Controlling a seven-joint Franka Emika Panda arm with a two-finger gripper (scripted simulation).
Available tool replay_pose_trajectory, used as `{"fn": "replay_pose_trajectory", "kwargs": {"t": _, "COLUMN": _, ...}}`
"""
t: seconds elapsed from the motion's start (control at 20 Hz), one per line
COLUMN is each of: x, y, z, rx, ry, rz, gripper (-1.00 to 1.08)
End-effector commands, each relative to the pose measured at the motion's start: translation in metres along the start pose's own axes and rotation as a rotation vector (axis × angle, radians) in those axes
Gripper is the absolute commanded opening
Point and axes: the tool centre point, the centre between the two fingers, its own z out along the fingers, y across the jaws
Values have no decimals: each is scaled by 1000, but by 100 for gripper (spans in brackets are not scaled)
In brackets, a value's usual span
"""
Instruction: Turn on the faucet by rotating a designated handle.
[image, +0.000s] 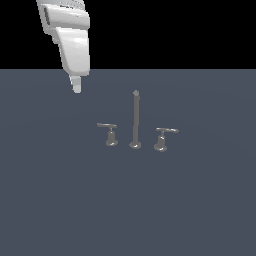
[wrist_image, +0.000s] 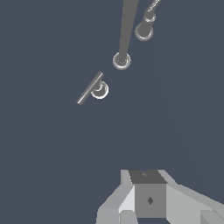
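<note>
The faucet stands mid-scene as three grey pieces: a tall thin spout rod (image: 135, 120) (wrist_image: 126, 30) with a lever on each side. The handle (image: 107, 126) (wrist_image: 89, 88) is the slim flat bar on a short post with a small round base, on the exterior view's left of the rod. The chunkier lever (image: 166, 131) (wrist_image: 148, 19) is on the rod's other side. My gripper (image: 76, 88) (wrist_image: 150, 192) hangs high above the surface, off to the exterior view's left of the handle and well clear of it. Its fingertips show as one narrow tip with no gap and hold nothing.
The flat dark blue-grey surface (image: 60, 200) carries only the faucet set. The white arm (image: 70, 35) comes down from the exterior view's upper left.
</note>
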Motion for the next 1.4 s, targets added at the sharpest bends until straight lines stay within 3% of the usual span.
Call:
{"fn": "replay_pose_trajectory", "kwargs": {"t": 0.0, "x": 4, "y": -9, "z": 11, "rx": 0, "ry": 0, "rz": 45, "gripper": -100}}
{"fn": "replay_pose_trajectory", "kwargs": {"t": 0.55, "x": 32, "y": -50, "z": 63, "rx": -7, "ry": 4, "rz": 260, "gripper": -100}}
{"fn": "replay_pose_trajectory", "kwargs": {"t": 1.35, "x": 94, "y": -99, "z": 144, "rx": -17, "ry": 10, "rz": 600, "gripper": -100}}
